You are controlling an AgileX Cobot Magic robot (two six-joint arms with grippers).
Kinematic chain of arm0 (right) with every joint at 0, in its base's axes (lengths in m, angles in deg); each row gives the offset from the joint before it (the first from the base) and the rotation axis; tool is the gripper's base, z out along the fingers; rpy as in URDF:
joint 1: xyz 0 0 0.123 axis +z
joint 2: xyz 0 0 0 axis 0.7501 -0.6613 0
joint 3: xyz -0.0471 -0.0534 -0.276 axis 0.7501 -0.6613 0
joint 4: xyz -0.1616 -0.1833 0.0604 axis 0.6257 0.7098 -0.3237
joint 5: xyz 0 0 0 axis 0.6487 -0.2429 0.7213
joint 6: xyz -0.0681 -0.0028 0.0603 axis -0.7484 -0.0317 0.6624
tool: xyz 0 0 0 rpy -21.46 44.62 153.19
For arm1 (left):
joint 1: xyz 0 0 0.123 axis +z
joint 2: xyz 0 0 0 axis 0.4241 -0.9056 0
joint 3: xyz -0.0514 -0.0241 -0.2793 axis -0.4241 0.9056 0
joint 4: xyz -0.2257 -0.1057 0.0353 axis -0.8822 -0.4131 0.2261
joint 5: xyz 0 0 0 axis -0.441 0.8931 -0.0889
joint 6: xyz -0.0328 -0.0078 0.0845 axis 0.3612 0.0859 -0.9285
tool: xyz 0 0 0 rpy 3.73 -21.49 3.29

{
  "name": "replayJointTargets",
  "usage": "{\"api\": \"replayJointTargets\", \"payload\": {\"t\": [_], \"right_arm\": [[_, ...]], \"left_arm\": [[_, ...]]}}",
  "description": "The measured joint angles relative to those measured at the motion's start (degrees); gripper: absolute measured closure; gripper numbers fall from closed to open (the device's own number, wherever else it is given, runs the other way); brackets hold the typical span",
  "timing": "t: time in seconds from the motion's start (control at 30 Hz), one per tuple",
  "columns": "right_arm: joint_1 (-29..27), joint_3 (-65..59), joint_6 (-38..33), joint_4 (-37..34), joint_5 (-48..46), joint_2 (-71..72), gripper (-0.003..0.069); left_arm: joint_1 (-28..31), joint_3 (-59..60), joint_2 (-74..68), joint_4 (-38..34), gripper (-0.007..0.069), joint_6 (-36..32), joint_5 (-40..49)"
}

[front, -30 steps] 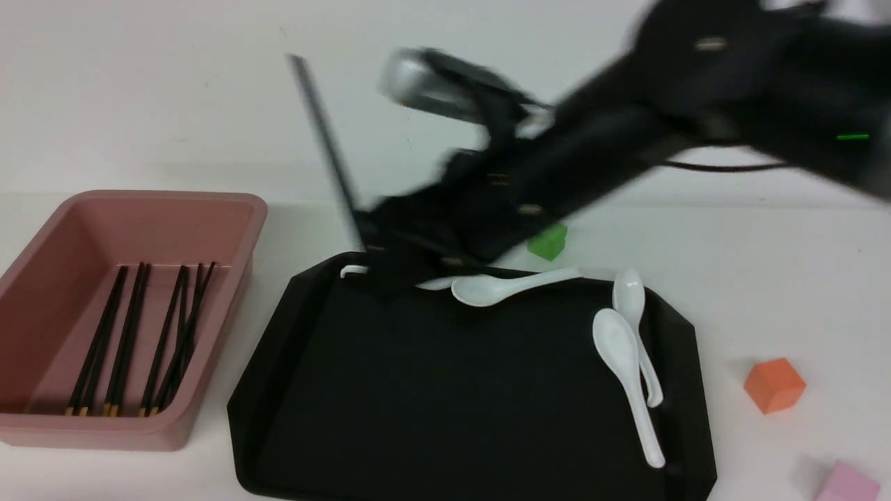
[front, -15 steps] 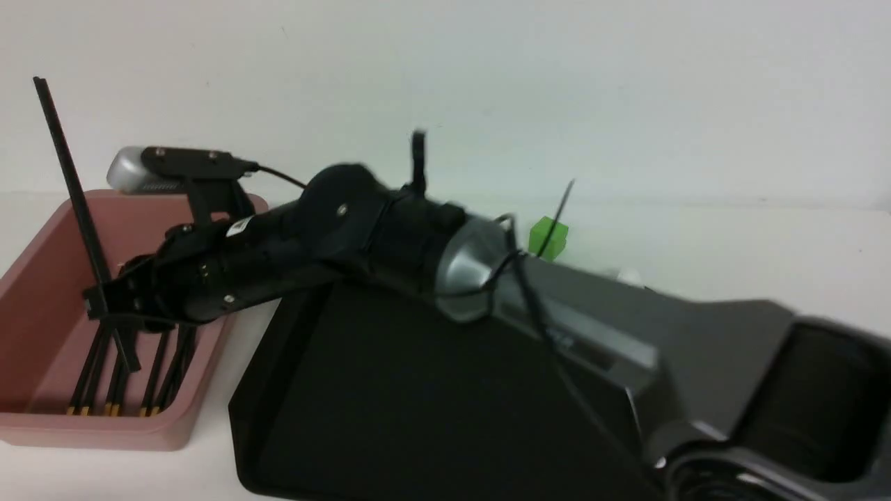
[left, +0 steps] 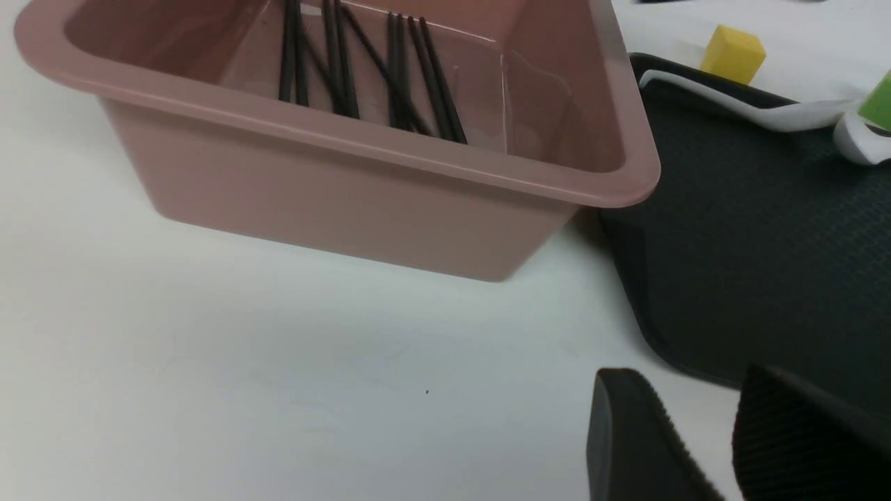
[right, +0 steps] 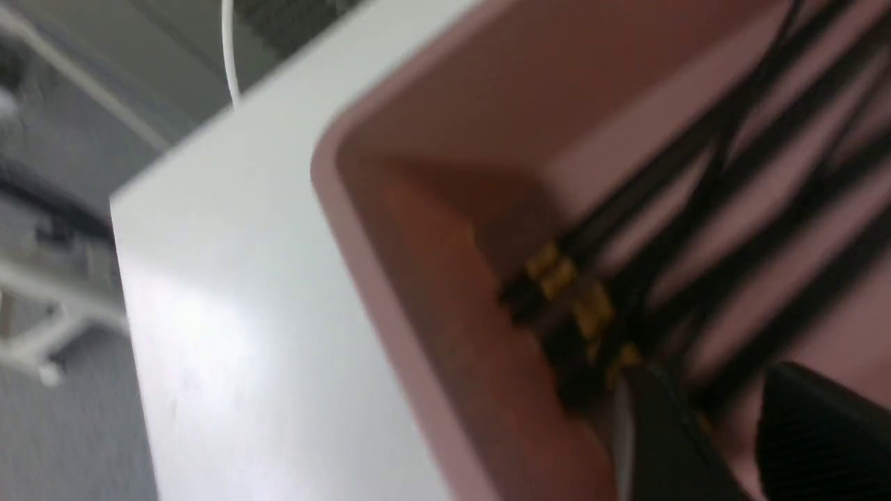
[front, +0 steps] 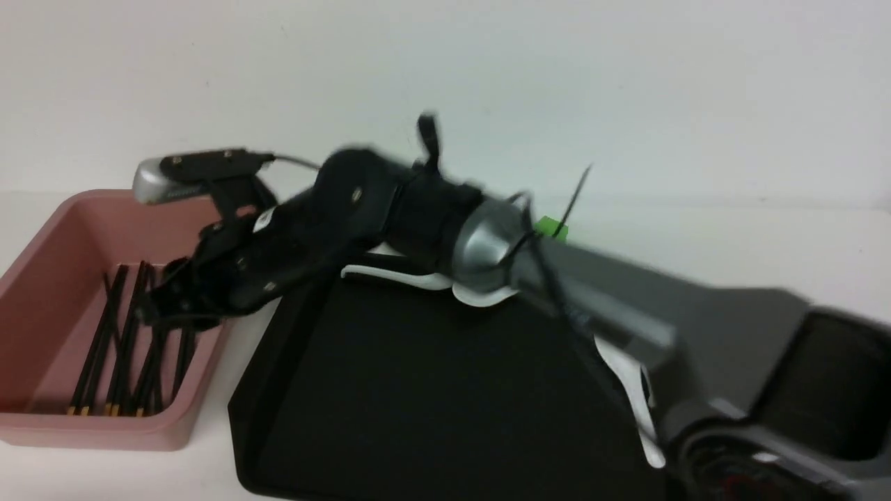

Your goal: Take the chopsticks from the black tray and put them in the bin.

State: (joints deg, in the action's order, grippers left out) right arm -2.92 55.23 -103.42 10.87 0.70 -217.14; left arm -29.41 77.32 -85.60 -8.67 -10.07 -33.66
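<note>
Right gripper (front: 147, 310) hangs over the right side of the bin (front: 104, 433), which stands left of the tray (front: 418, 390). Its jaws stand apart with nothing between them. Chopsticks (front: 118, 341) lie in the bin, loosely crossed, gold ends at the near wall. White spoons (front: 390, 275) lie along the tray's far and right edges. Left gripper (left: 717, 452) is above the table beside the tray, jaws parted and empty.

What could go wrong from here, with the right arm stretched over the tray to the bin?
1. The right gripper hangs low over the crossed chopsticks in the bin; lifting out might snag one or knock the rim.
2. The right arm crosses high over the spoons on the tray; pulling back too low might sweep them.
</note>
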Motion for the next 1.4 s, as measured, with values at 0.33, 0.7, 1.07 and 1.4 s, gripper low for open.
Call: {"api": "replayJointTargets", "payload": {"t": [0.33,0.7,1.07,1.4], "right_arm": [[-4.2,0.4,7.2,20.3,-26.5,23.5,0.0671],[-4.6,-12.0,17.5,42.2,-28.1,54.9,0.0669],[-4.6,-68.2,27.9,48.3,1.2,100.8,0.0662],[-4.6,-96.0,34.9,53.4,25.5,114.0,0.0657]], "left_arm": [[0.0,0.0,0.0,0.0,0.0386,0.0,0.0],[0.0,0.0,0.0,0.0,0.0386,0.0,0.0],[0.0,0.0,0.0,0.0,0.0386,0.0,0.0],[0.0,0.0,0.0,0.0,0.0386,0.0,0.0]]}}
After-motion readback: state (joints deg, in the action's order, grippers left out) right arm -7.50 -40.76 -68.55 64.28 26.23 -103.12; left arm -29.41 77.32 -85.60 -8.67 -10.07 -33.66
